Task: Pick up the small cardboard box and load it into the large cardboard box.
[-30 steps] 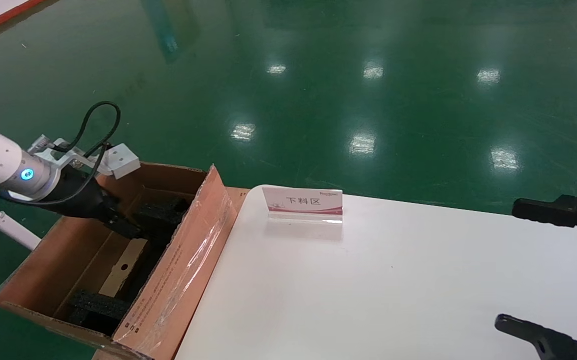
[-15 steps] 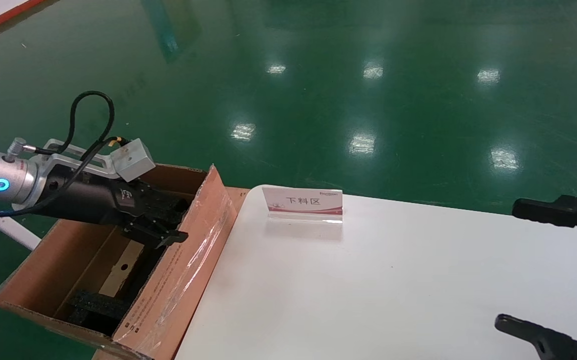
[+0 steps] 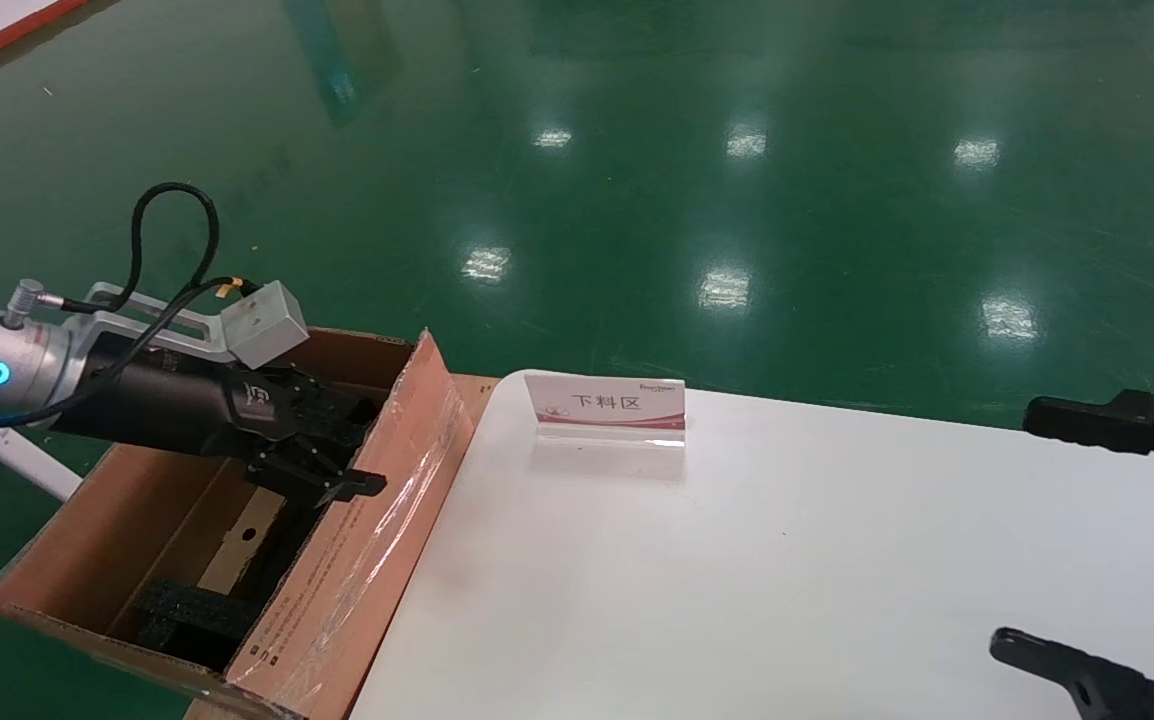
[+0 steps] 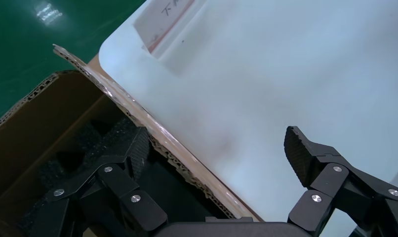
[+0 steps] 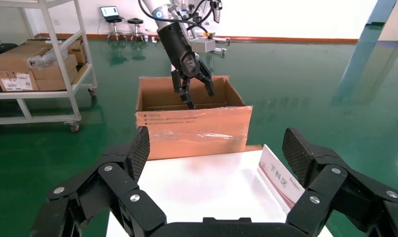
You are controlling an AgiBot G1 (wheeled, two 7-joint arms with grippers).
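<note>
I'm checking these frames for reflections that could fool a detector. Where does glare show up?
Head view: ceiling lights mirror as bright patches on the glossy green floor, and the clear tape on the large cardboard box shines in streaks. Right wrist view: the same tape glints on the box front. Left wrist view: the white table looks evenly lit, with only one faint smudge.

The left pincer (image 3: 332, 462) has risen out of the large cardboard box (image 3: 357, 560) (fingers spread) toward its taped wall.
</note>
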